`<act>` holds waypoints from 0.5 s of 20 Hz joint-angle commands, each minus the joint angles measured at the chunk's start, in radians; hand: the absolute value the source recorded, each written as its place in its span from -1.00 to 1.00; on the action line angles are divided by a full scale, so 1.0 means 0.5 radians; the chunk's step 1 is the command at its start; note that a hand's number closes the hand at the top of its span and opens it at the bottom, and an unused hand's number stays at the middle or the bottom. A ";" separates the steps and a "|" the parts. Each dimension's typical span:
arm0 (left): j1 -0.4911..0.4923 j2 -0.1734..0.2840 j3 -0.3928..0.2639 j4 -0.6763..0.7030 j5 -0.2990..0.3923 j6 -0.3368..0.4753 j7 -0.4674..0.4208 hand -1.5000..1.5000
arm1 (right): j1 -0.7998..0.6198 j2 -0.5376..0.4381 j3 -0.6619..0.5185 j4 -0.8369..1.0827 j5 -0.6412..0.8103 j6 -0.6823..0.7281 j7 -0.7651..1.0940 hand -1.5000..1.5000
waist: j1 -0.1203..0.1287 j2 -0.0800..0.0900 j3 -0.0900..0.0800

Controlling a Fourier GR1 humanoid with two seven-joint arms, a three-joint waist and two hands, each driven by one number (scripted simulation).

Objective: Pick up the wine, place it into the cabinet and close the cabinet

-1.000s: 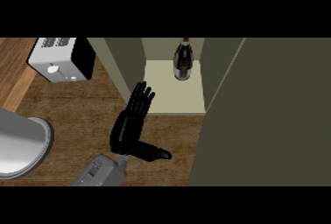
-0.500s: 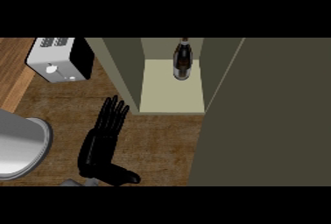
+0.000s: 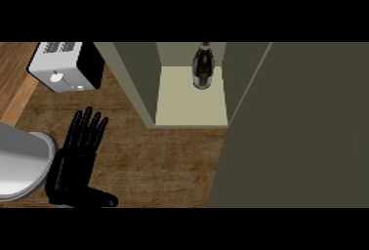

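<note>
The dark wine bottle [image 3: 204, 66] stands upright at the back of the cabinet's pale shelf [image 3: 189, 105], between its two side walls. The cabinet door [image 3: 302, 132] is swung open and fills the right side of the view as a big dark olive panel. My left hand [image 3: 78, 156] is down at the lower left over the wooden counter, fingers straight and pointing up the view, thumb out to the right. It holds nothing and is well apart from the cabinet and the bottle. My right hand does not show.
A white and black toaster [image 3: 63, 66] sits at the upper left on the counter. A rounded grey-white object [image 3: 18, 163] lies at the left edge, right beside my left hand. Brown counter [image 3: 166, 166] spreads between the hand and the open door.
My left hand has drawn back from near the cabinet front, moving left and down toward the lower edge, staying open. The bottle has stayed on the shelf.
</note>
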 commanded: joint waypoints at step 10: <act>0.133 0.307 0.381 0.017 0.222 -0.332 0.052 -1.00 | -0.193 0.158 0.297 -0.384 0.068 0.010 0.401 1.00 | 0.013 0.005 -0.005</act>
